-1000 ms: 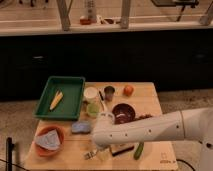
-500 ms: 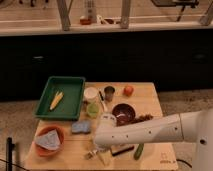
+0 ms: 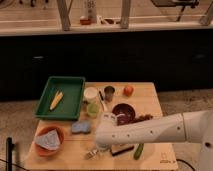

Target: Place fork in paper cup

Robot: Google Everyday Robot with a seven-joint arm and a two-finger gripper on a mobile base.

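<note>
The small silver fork (image 3: 92,153) lies on the wooden table (image 3: 155,105) near its front edge. The white paper cup (image 3: 91,93) stands upright at the back middle, right of the green tray, with the translucent green cup (image 3: 93,109) just in front of it. My white arm reaches in from the right. The gripper (image 3: 100,146) is down at the table, right at the fork's right end. Whether it touches the fork is hidden. The paper cup is well behind the gripper.
A green tray (image 3: 60,85) holds a yellow item at the back left. An orange bowl (image 3: 49,140) with a cloth and a blue sponge (image 3: 81,127) are at the left. A dark metal cup (image 3: 109,93), an orange fruit (image 3: 128,90), a dark bowl (image 3: 123,112), a green chilli (image 3: 138,151) and a dark-handled utensil (image 3: 102,100) are also here.
The arm has sunk slightly toward the table front. The gripper stays by the fork, which has hardly moved.
</note>
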